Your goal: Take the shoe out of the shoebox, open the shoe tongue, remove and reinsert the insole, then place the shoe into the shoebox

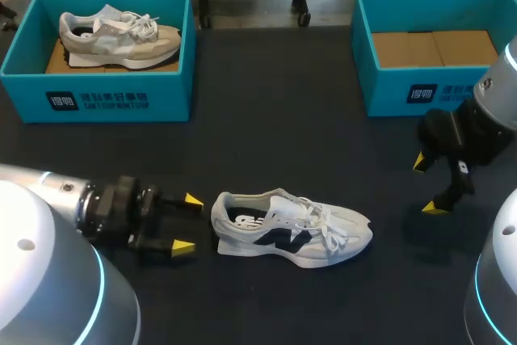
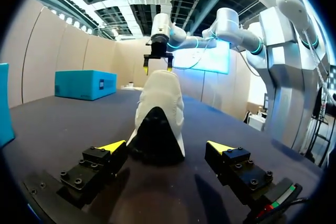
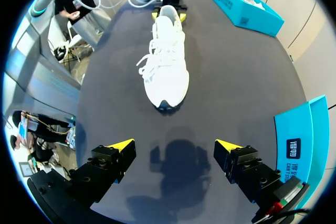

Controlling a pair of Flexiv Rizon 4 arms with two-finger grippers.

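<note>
On table middle: white shoe (image 1: 291, 229) stands on its sole, outside the empty shoebox (image 1: 420, 90) | left gripper (image 1: 187, 222) wide open, holds nothing, just behind heel | right gripper (image 1: 428, 186) open, holds nothing, beyond toe | step: likely opening the tongue; next: steady heel, lift tongue.

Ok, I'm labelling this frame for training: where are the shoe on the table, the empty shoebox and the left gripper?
shoe on the table (image 1: 283, 236), head view, side of the midfoot.
empty shoebox (image 1: 389, 86), head view, front wall.
left gripper (image 1: 187, 223), head view, midway between its yellow tips.
</note>
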